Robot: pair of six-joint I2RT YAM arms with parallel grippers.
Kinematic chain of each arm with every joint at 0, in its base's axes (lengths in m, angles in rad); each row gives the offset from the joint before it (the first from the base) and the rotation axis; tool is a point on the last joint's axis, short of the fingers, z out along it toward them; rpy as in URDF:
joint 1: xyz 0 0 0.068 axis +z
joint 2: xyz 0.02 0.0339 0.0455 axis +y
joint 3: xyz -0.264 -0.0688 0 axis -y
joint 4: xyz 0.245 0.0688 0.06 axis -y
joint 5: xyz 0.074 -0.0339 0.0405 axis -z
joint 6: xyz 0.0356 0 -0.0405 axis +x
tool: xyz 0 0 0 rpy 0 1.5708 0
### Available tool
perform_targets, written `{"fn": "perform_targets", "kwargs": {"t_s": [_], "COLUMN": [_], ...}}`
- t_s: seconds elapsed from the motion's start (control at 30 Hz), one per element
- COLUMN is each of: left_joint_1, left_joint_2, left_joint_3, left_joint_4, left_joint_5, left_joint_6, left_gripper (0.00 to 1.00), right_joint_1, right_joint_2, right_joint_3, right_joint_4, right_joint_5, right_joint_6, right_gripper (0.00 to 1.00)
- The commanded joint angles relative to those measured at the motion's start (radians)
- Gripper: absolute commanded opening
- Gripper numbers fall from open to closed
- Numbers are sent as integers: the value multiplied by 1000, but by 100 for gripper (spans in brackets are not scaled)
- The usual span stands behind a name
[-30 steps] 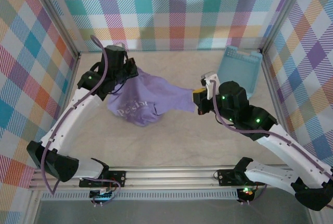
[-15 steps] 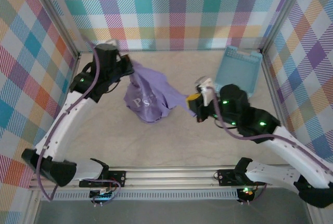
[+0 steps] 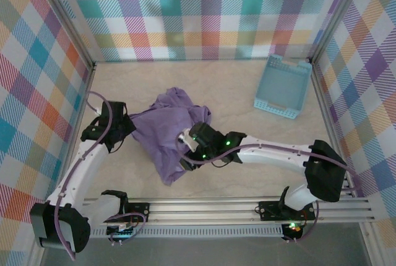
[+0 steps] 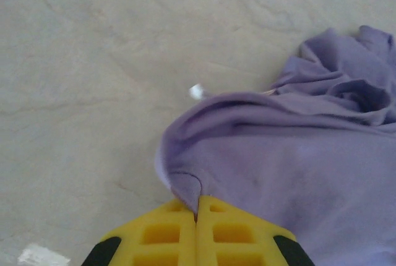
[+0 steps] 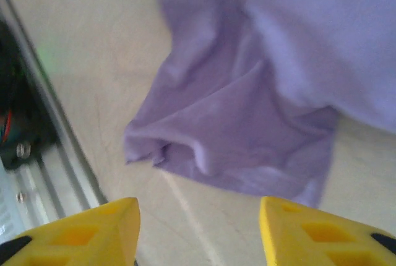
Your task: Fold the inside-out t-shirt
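Observation:
The lavender t-shirt (image 3: 168,131) lies crumpled on the table, left of centre, with one hem trailing toward the near rail. My left gripper (image 3: 130,127) is at the shirt's left edge. In the left wrist view its yellow fingers (image 4: 161,235) are shut on a small fold of the t-shirt (image 4: 297,161), pinched at the gripper (image 4: 197,204). My right gripper (image 3: 182,151) reaches low across the shirt's near right side. In the right wrist view the right gripper (image 5: 198,211) is open, with bare table between its fingertips and the t-shirt (image 5: 247,117) just ahead, not touched.
A light blue slotted basket (image 3: 283,86) stands at the back right, well away from both arms. The metal frame rail (image 5: 43,154) along the table's near edge runs close on the right gripper's left. A small white scrap (image 4: 196,91) lies on the table beyond the shirt.
The shirt, stretched in the air between both grippers, has come down onto the table nearer the front. The right gripper let go and opened. The left arm swung toward the near left, still gripping.

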Motion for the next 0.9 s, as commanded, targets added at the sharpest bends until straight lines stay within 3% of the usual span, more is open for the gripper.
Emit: {"fn": "perform_targets", "kwargs": {"t_s": [0.0, 0.1, 0.2, 0.43, 0.57, 0.63, 0.67, 0.87], "left_joint_1": [12, 12, 15, 17, 17, 19, 24, 60], "left_joint_2": [-37, -53, -64, -68, -47, -26, -17, 23], "left_joint_3": [-40, -66, -71, -58, -32, 11, 37, 320], "left_joint_4": [59, 68, 68, 55, 50, 38, 29, -19], "left_joint_5": [-21, -19, -16, -32, -35, -40, -42, -36], "left_joint_6": [-36, -42, -45, -44, -44, -41, -41, -27], "left_gripper": [0, 0, 0, 0, 0, 0, 0, 0], "right_joint_1": [-161, -310, -395, -450, -455, -460, -465, -492], "right_joint_2": [-23, 85, 218, 445, 484, 464, 437, 97], "right_joint_3": [55, 136, 222, 416, 446, 473, 474, 469], "right_joint_4": [11, -26, -23, -73, -56, -100, -108, -194], "right_joint_5": [37, 55, 30, 24, -60, -16, 10, 282], "right_joint_6": [70, 139, 187, 234, 220, 194, 182, 56], "right_gripper": [57, 59, 57, 57, 33, 5, 0, 0]}}
